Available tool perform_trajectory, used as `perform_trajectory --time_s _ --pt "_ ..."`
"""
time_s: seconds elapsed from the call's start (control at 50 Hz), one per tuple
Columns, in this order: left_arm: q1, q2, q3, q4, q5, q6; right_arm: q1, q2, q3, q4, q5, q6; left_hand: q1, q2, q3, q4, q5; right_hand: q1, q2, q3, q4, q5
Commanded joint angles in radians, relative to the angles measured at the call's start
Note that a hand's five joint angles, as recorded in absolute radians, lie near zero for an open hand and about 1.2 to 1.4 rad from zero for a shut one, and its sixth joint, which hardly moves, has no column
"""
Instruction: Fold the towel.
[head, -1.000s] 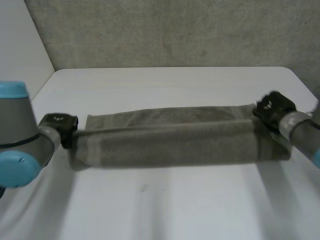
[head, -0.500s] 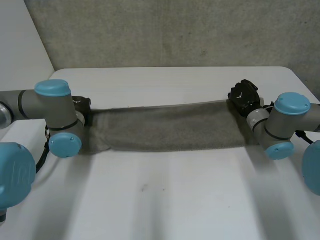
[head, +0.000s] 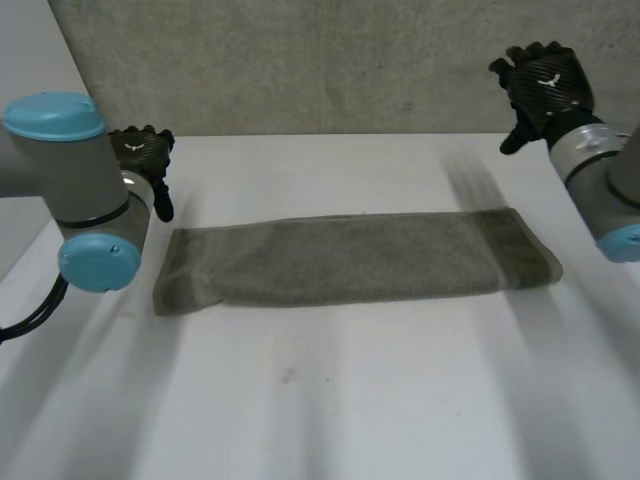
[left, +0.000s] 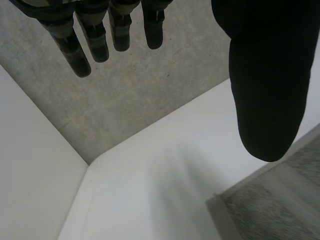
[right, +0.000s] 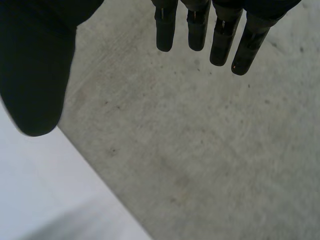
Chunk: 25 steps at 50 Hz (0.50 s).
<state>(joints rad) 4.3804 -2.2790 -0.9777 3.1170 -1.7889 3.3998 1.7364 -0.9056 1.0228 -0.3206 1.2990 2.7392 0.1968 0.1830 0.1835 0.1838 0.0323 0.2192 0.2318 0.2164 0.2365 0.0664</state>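
Towel: the grey towel (head: 350, 258) is lying flat on the white table (head: 320, 400) as one long folded band, running from side to side across the head view, with a lower layer peeking out at its left end

Left hand: the left hand (head: 145, 160) is hovering above the table near the towel's far left corner, apart from the cloth and touching nothing

Left hand's state: its fingers (left: 80, 50) are hanging straight and set well apart from the thumb (left: 265, 100), and they are gripping nothing; in the left wrist view a corner of the towel is lying on the table below the thumb's tip

Right hand: the right hand (head: 545, 85) is being held high in front of the grey concrete wall (head: 330, 60), well apart from the towel's right end

Right hand's state: its fingers (right: 220, 35) are pointing straight out, spread away from the thumb (right: 35, 75), and are carrying nothing

Arms: the left arm (head: 70, 170) is reaching in beside the towel's left end, and the right arm (head: 610, 190) is coming in past its right end
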Motion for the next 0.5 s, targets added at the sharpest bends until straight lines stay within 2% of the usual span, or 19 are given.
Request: perform_trajectory --time_s 0.02,0.06,0.1,0.2,0.24,0.28,0.3,0.32,0.5 --pt "0.001 0.139 -0.223 -0.001 0.009 -0.074 -0.064 -0.164 0.183 0.199 -0.004 0.030 -0.004 0.010 0.009 0.009 -0.014 -0.045 -0.057 -0.042 -0.062 -0.066" --pt "0.002 0.161 -0.271 0.000 0.011 -0.088 -0.086 -0.183 0.218 0.328 -0.007 0.027 -0.004 0.010 0.009 0.009 -0.014 -0.045 -0.057 -0.042 -0.062 -0.066" --pt "0.002 0.194 -0.355 0.008 0.038 -0.112 -0.103 -0.184 0.229 0.391 -0.012 0.024 -0.004 0.010 0.009 0.009 -0.014 -0.045 -0.057 -0.042 -0.062 -0.066" --pt "0.010 0.213 -0.414 0.014 0.080 -0.135 -0.138 -0.167 0.270 0.500 -0.023 -0.019 -0.001 0.013 0.012 0.012 -0.011 -0.045 -0.057 -0.042 -0.062 -0.066" --pt "0.017 0.223 -0.464 0.032 0.120 -0.172 -0.150 -0.164 0.293 0.495 -0.026 -0.056 -0.001 0.013 0.012 0.012 -0.011 -0.002 -0.015 0.001 -0.019 -0.024" --pt "0.021 0.227 -0.481 0.046 0.129 -0.189 -0.181 -0.133 0.342 0.474 -0.037 -0.143 -0.001 0.013 0.012 0.012 -0.011 0.228 0.216 0.231 0.211 0.207" --pt "0.022 0.231 -0.493 0.058 0.137 -0.203 -0.181 -0.133 0.342 0.474 -0.037 -0.144 -0.001 0.013 0.012 0.012 -0.011 0.230 0.217 0.233 0.213 0.208" --pt "0.022 0.231 -0.493 0.058 0.137 -0.203 -0.190 -0.116 0.358 0.457 -0.043 -0.188 -0.001 0.013 0.012 0.012 -0.011 0.326 0.313 0.329 0.308 0.304" --pt "0.028 0.257 -0.538 0.120 0.144 -0.224 -0.222 -0.010 0.392 0.312 -0.060 -0.271 -0.001 0.013 0.012 0.012 -0.011 0.517 0.505 0.520 0.500 0.495"
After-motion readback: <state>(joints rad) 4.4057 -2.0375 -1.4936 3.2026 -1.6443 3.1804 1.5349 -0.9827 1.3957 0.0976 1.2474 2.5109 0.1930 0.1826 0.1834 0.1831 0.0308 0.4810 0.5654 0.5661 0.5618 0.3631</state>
